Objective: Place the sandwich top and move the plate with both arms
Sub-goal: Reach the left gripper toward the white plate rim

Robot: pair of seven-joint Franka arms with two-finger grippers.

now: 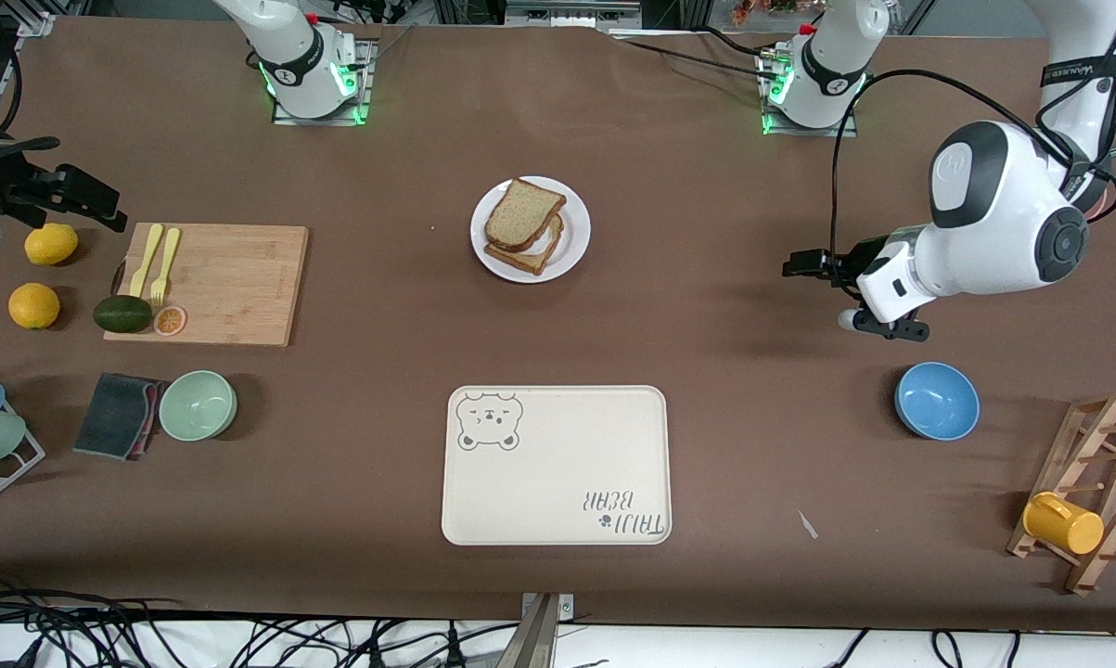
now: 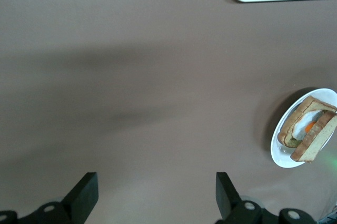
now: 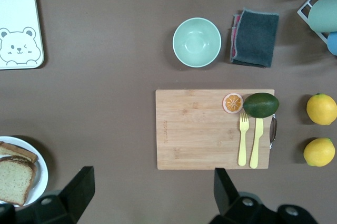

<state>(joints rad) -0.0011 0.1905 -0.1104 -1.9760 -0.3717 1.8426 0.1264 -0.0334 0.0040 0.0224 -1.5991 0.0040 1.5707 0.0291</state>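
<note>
Sandwich top (image 1: 523, 213), a brown speckled wholegrain bread slice with darker crust, lies on the stack on the round glossy white plate (image 1: 571, 249), tilted so one edge rides higher. Its long axis runs on a diagonal, the rounded end toward the right arm's end of the bench and nearer the front camera, the squarer end toward the robots' bases. Under it a second bread slice (image 1: 532, 256) peeks out on the side nearer the camera; the left wrist view shows egg filling (image 2: 307, 128) between the two.

The plate rests on the brown bench (image 1: 706, 390) midway between the two bases. Nearer the camera lies the rectangular cream tray with a bear drawing (image 1: 558, 464), well apart from the plate.

The left tool (image 1: 813, 266) hangs over bare bench toward the left arm's end, fingers spread wide and gripping nothing; a blue bowl (image 1: 936, 400) sits nearer the camera. The right tool (image 3: 152, 190) waits, fingers also wide apart and empty, above the area of the wooden cutting board (image 1: 233, 283), which carries a yellow fork and knife (image 1: 157, 260), an avocado (image 1: 122, 314) and an orange slice (image 1: 170, 320)
</note>
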